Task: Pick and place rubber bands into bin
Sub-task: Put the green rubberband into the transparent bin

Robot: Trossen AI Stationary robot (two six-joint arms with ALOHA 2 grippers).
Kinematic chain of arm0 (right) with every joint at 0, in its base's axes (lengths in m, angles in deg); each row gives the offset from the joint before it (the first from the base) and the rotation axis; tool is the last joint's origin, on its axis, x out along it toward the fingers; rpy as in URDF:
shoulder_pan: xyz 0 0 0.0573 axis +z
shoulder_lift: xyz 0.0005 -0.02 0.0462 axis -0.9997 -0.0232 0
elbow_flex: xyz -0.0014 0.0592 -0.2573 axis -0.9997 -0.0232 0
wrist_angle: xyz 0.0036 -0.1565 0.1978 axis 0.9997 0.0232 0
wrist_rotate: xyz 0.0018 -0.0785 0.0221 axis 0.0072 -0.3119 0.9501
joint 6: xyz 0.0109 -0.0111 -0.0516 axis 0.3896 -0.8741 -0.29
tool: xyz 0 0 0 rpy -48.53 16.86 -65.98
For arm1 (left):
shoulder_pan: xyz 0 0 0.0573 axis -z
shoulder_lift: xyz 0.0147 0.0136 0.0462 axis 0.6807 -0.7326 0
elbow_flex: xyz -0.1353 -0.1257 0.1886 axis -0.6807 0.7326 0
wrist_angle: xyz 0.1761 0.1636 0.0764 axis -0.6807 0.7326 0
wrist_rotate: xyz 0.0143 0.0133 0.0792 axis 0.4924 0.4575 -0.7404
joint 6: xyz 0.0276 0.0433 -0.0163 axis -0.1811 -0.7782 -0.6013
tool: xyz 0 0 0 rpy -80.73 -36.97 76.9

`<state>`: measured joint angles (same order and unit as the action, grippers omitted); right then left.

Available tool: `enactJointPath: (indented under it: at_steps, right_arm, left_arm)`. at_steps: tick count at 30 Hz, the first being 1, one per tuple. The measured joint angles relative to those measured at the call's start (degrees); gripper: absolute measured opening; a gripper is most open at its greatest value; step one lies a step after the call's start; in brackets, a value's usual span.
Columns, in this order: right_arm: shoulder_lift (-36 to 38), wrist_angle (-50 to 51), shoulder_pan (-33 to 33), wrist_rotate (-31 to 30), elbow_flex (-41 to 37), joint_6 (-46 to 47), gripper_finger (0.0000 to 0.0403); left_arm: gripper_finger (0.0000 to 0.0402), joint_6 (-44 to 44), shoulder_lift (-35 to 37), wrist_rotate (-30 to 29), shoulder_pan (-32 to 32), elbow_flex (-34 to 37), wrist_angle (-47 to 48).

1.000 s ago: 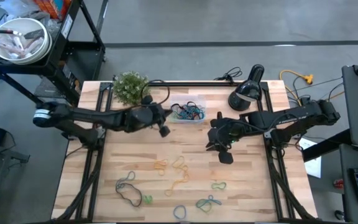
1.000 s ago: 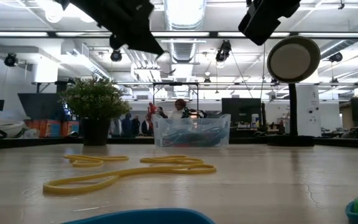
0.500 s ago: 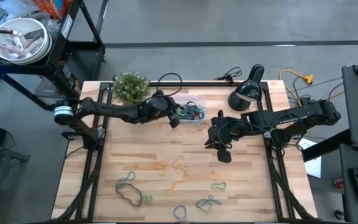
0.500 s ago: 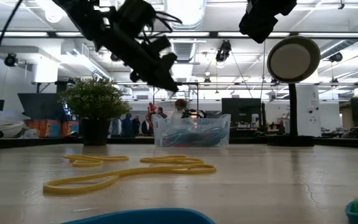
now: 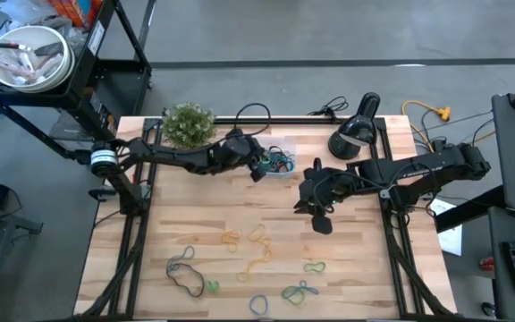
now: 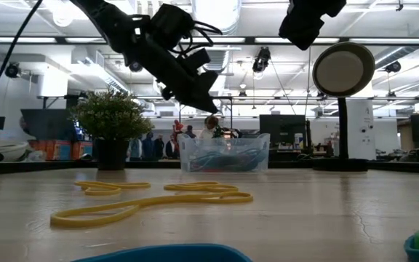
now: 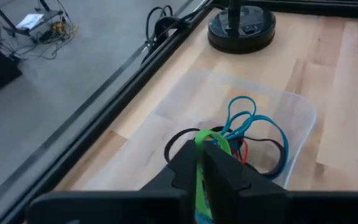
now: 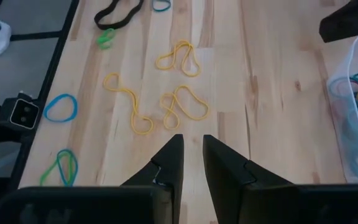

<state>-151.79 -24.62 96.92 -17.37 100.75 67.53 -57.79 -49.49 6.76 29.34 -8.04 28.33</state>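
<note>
The left gripper (image 5: 259,170) hung just above the bin (image 5: 282,143), at the bin's left end, near the far edge of the table (image 5: 177,215). Its fingers (image 7: 225,177) stood almost together, pinching a green rubber band (image 7: 202,171) that ran up between them and looped over their tips, as the left wrist view showed. That band lay directly over the bin's open top, above the tangle of blue, black and red rubber bands (image 7: 253,134) already inside the clear tub. In the low view the same gripper (image 6: 195,91) sat tilted above the bin's (image 6: 224,153) left end, clear of its rim.

The right gripper (image 5: 318,210) hovered over the middle of the table, to the right of centre, well apart from the bin. Its fingers (image 8: 169,165) stood a narrow gap apart with nothing between them, pointing toward the loose yellow rubber bands (image 8: 166,102) spread on the wood toward the near edge.

More loose bands lay along the near edge of the table: a black one (image 5: 183,271) toward the near left corner, a small green one (image 5: 211,286) beside it, and green and blue ones (image 5: 300,290) toward the near right

A small potted plant (image 5: 188,123) stood at the far left corner and a black lamp (image 5: 351,134) at the far right
</note>
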Motion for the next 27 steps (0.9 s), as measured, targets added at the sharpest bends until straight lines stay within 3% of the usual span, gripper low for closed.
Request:
enactJointPath:
  at_steps: [9, 14, 22, 27]
  right_arm:
    - [0.0, -0.7, 0.0, 0.0, 0.0, 0.8, 0.0056]
    - [0.0, -0.3, 0.3, 0.0, 0.0, 1.1, 0.0056]
    - [0.0, 1.9, 5.5, 1.2, -4.8, 1.4, 0.0057]
    - [-0.1, -0.1, 12.5, 2.4, -11.3, 5.8, 0.0057]
  left_arm:
    - [0.0078, -1.3, 0.1, -0.1, 0.0, -0.8, 0.4]
    - [0.0095, -1.1, 0.6, 0.1, 0.1, -0.8, 0.5]
    - [0.0096, 3.2, 5.7, 13.8, 1.8, -2.1, 7.9]
    - [0.0096, 2.5, 11.7, 15.0, 5.5, -1.6, 9.4]
